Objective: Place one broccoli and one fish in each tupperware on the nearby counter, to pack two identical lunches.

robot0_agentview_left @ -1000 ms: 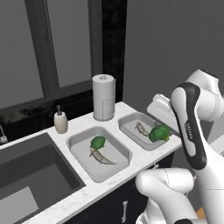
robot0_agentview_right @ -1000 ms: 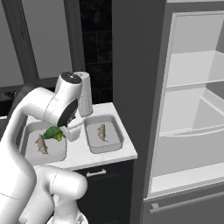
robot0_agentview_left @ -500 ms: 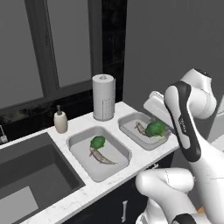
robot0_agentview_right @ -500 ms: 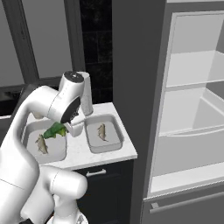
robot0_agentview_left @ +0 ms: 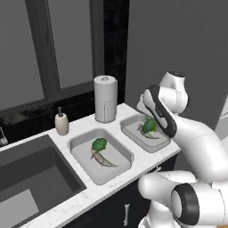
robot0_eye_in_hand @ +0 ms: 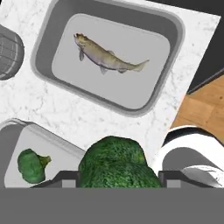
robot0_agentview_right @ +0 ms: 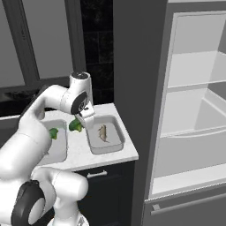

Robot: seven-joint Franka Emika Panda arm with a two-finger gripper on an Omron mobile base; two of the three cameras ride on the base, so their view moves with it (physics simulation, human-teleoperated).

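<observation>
Two grey tupperware stand side by side on the marble counter (robot0_agentview_left: 141,153). The left tupperware (robot0_agentview_left: 76,144) holds a broccoli (robot0_agentview_left: 99,144) and a fish (robot0_agentview_left: 103,160). In the right tupperware (robot0_agentview_left: 132,121) lies a single fish (robot0_agentview_right: 102,131). My gripper (robot0_agentview_right: 82,122) is shut on a second broccoli (robot0_agentview_right: 75,126), held in the air by the right tupperware's (robot0_agentview_right: 115,142) left rim. In the hand view this broccoli (robot0_eye_in_hand: 116,162) sits between my fingertips (robot0_eye_in_hand: 65,180), with the fish (robot0_eye_in_hand: 107,57) in its tupperware (robot0_eye_in_hand: 175,30) beyond it.
A paper towel roll (robot0_agentview_left: 105,99) and a soap bottle (robot0_agentview_left: 62,123) stand at the back of the counter. A dark sink (robot0_agentview_left: 31,178) lies to the left. An open fridge (robot0_agentview_right: 194,110) stands to the right. The counter ends just past the right tupperware.
My gripper has carried the held broccoli sideways toward the tupperware with the single fish, rightward in the right base view. The trays and their contents stay put.
</observation>
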